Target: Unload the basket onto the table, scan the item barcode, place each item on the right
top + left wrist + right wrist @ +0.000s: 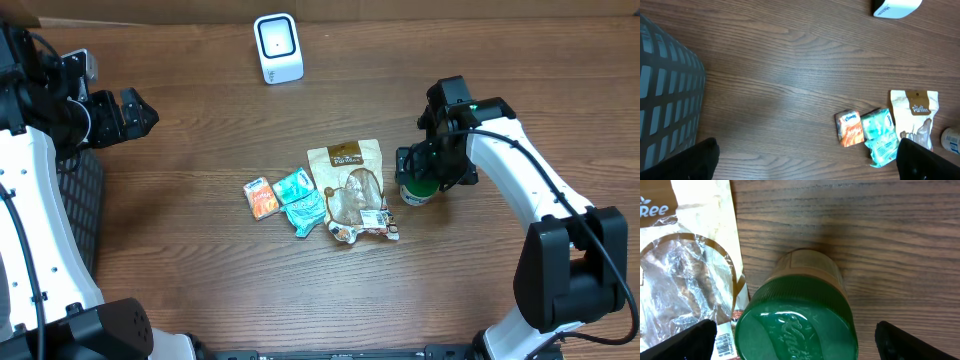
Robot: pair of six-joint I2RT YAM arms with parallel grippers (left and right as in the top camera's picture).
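A jar with a green lid (418, 194) stands upright on the wooden table, right of a pile of packets. My right gripper (431, 172) hangs over it, open. In the right wrist view the lid (795, 325) fills the space between the two black fingertips (690, 340), which stand apart from it on either side. No barcode shows on the jar. The white scanner (278, 47) stands at the back centre. My left gripper (140, 112) is far off at the left, open and empty, with bare table between its fingers (685, 162).
Left of the jar lie a tan window bag (350, 180) with a barcode label (722, 342), teal packets (300, 200) and an orange packet (261, 197). A dark mesh basket (85, 200) sits at the left edge.
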